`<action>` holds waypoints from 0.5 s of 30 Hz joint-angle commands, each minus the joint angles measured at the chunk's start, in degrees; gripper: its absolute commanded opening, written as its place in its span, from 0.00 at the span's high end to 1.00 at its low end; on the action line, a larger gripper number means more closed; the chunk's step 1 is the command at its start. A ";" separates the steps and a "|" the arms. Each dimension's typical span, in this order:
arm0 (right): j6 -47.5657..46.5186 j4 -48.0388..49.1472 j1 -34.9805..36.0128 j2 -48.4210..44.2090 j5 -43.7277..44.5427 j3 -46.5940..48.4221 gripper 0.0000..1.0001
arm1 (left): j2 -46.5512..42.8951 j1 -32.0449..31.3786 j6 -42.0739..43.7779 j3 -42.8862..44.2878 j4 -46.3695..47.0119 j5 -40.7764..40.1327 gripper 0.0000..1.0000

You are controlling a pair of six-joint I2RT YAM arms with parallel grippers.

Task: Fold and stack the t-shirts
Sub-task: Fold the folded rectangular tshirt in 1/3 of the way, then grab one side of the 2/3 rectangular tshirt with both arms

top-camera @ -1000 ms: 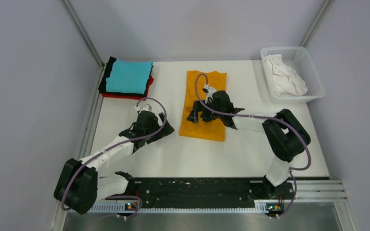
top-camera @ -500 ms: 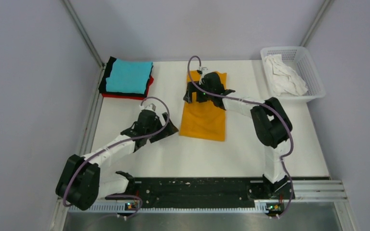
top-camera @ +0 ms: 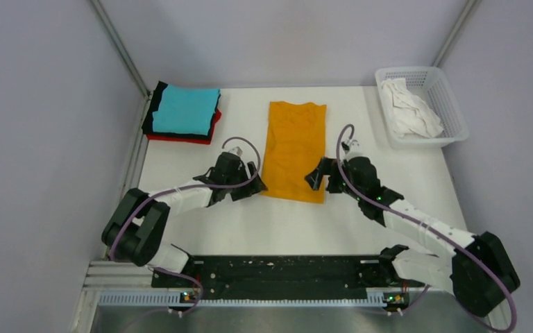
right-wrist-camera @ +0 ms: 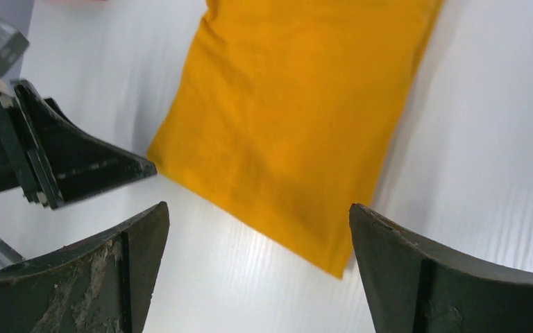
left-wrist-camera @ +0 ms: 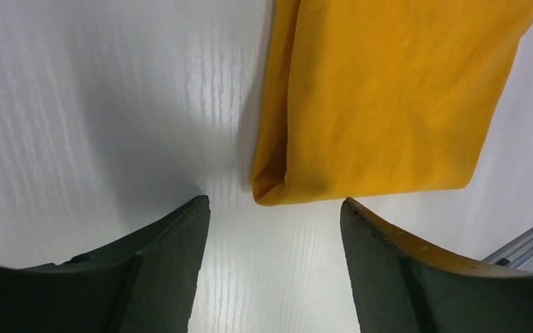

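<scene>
**Both grippers sitting open at the orange shirt's near corners**

Far left: the stack (top-camera: pixel 184 111) is sitting folded at the table's (top-camera: pixel 361 215) far-left corner, with cyan on top and red and black showing under it.

Left gripper (left-wrist-camera: pixel 274 205): jaws are standing apart and gripping nothing. The orange shirt's (top-camera: pixel 295 149) near-left corner is lying just ahead of the gap, not between the fingers.

Orange shirt: it's lying flat mid-table as a long strip, folded lengthwise and running away from the bases. I'm judging it light and limp, with no stiffness, so it's probably going to sag and drag on the table. A one-point grab is likely going to twist it. The best hold looks like both near corners at once, pinching every layer at the doubled left edge, low against the table.

Right gripper (right-wrist-camera: pixel 258 208): jaws are spread wide and empty. The near-right corner is showing between its fingers in the wrist view. I can't tell its height above the cloth.

Far right: the white shirt (top-camera: pixel 409 111) is lying crumpled in the basket (top-camera: pixel 458 114), not yet folded.
</scene>
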 commanded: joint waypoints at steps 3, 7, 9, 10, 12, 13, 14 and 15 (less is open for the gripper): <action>8.00 1.77 -0.43 -11.54 1.47 -11.61 0.02 | 5.09 -2.05 0.28 2.72 2.13 -0.15 0.36; 7.88 0.77 -0.46 -9.98 1.42 -12.57 0.08 | 7.61 -3.31 0.01 4.44 1.66 0.26 0.41; 7.96 2.07 -0.37 -7.27 -0.19 -12.46 0.13 | 8.43 -3.64 -0.09 4.93 1.70 0.63 0.46; 8.00 2.71 -0.45 -5.77 -0.31 -12.15 0.17 | 8.67 -3.66 -0.13 5.09 1.47 0.12 0.51; 7.93 3.99 -0.45 -2.61 -0.19 -11.57 0.21 | 9.19 -3.67 -0.30 5.34 0.78 -1.21 0.61; 8.10 4.20 -0.42 -0.90 0.18 -11.10 0.26 | 9.37 -3.67 -0.36 5.32 0.58 -1.72 0.65; 8.10 4.23 -0.41 0.63 0.05 -10.52 0.32 | 9.52 -3.66 -0.36 5.26 0.49 -1.85 0.69; 7.65 4.09 -0.42 2.06 -0.18 -9.87 0.36 | 9.77 -3.68 -0.42 5.22 0.60 -1.99 0.71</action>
